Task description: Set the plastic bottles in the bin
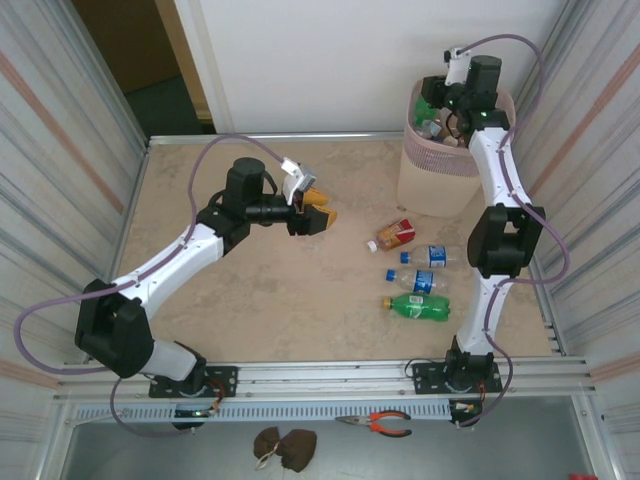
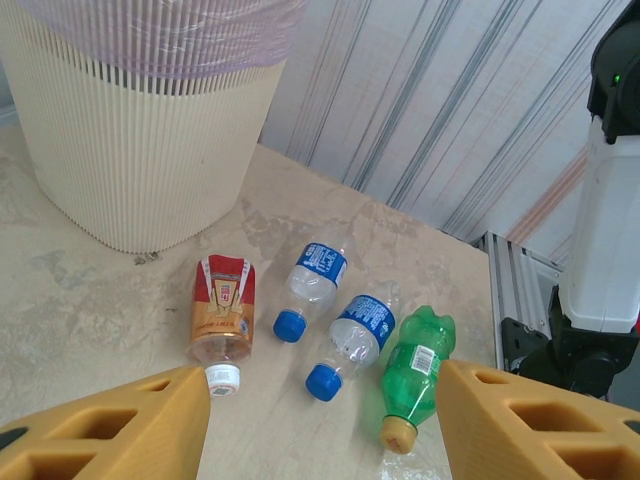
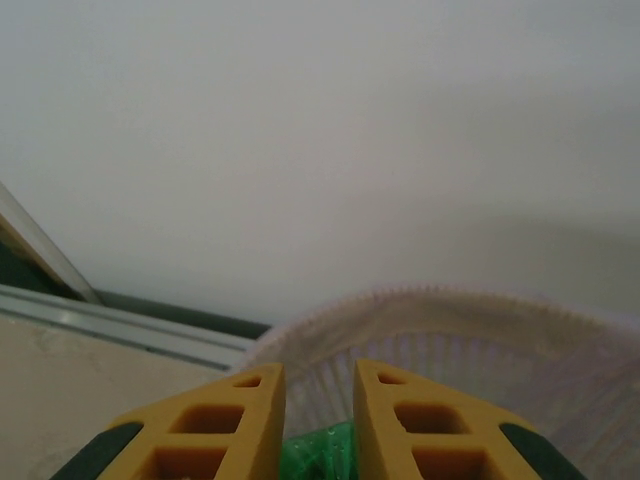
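Beige tabletop (image 1: 250,290) w/ bin (image 1: 432,185). Right gripper (image 3: 318,385) over bin, pinched nearly closed on green bottle (image 3: 318,455), prob. for drop. Left gripper (image 1: 318,215) well left of bin, spread wide, empty, aimed at four bottles (image 2: 355,335) lying near bin's front.

Soft, even light, with only faint shadows on the surface (image 1: 280,290). The overhead and left wrist views look crisp. At the right wrist the white wall (image 3: 320,150) washes out, and the fingers (image 3: 200,420) of the right tool (image 3: 319,375) and the green bottle (image 3: 318,452) are clear enough.
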Controlling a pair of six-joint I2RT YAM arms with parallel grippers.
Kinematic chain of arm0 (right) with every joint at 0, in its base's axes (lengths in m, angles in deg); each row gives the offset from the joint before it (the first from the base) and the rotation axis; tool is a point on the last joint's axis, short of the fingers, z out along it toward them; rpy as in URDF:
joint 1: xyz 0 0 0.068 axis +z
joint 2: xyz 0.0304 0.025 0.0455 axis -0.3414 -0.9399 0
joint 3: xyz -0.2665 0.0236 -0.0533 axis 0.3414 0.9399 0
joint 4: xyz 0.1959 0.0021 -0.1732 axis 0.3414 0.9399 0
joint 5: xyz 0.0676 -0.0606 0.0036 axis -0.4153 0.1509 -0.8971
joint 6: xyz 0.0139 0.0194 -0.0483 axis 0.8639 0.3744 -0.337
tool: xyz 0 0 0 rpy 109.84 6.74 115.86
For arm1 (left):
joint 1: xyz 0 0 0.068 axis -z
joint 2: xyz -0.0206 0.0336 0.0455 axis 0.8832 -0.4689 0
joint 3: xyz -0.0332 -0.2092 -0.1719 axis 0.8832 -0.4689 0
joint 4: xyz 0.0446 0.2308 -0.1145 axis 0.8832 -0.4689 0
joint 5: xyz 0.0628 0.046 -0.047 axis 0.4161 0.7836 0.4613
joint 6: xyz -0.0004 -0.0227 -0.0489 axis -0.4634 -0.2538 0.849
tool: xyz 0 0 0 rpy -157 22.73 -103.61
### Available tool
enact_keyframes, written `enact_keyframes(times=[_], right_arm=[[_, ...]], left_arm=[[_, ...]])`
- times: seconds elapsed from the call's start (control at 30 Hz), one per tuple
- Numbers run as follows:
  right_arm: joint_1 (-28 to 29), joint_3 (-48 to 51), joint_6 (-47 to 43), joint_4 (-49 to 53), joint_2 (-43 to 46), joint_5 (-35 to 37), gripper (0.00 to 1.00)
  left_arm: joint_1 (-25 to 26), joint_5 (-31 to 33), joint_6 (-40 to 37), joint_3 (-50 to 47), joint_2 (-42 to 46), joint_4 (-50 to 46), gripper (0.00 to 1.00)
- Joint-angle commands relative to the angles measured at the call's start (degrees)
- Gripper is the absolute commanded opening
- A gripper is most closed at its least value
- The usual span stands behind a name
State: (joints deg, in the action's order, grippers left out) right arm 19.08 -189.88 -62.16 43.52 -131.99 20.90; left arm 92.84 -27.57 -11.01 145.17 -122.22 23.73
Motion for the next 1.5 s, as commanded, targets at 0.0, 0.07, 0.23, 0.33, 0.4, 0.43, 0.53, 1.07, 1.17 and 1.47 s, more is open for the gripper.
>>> enact_keyframes(times=[0.0, 0.07, 0.23, 0.33, 0.4, 0.43, 0.53, 1.07, 1.17, 1.47], right_arm=[[-0.27, 1.56, 1.61, 4.12, -1.57, -0.78, 0.23], [-0.25, 2.54, 1.44, 4.97, -1.7, -0.69, 0.23], [-0.15, 3.15, 1.98, 6.08, -0.89, -0.38, 0.23], [-0.17, 3.24, 2.13, 7.53, -0.69, -0.61, 0.23], [-0.15, 4.44, 2.26, 8.04, -0.54, -0.72, 0.23], [-0.09, 5.35, 2.4, 7.73, -0.37, -0.65, 0.23], [-0.17, 6.75, 3.09, 7.01, 0.34, -0.89, 0.24], [-0.31, 8.3, 2.58, 14.55, 15.11, -1.84, 0.43], [0.03, 12.91, 0.36, 16.33, 20.13, -2.02, 0.46], [4.74, 29.99, -11.57, 24.3, 38.53, 1.58, 0.55]], left_arm=[[-0.49, 0.41, -0.88, -0.97, 1.62, 0.94, 0.61], [-0.51, 0.41, -0.65, -1.22, 1.61, 1.2, 0.61], [-0.57, 0.15, -0.43, -1.39, 1.62, 0.97, 0.61], [-0.49, 0.17, -0.3, -1.57, 2.03, 0.77, 0.6], [-0.5, 0.28, -0.06, -1.95, 2.38, 0.77, 0.6], [-0.55, 0.39, 0.08, -2.23, 2.7, 0.77, 0.6], [-0.48, 0.61, 0.27, -3.02, 3.53, 0.81, 0.6], [1.24, 2.55, -0.49, -3.62, 3.96, -0.54, 0.59], [1.53, 2.2, -0.8, -3.24, 3.73, -1.16, 0.59], [1.53, 2.08, -0.33, -3.96, 4.95, -1.74, 0.59]])
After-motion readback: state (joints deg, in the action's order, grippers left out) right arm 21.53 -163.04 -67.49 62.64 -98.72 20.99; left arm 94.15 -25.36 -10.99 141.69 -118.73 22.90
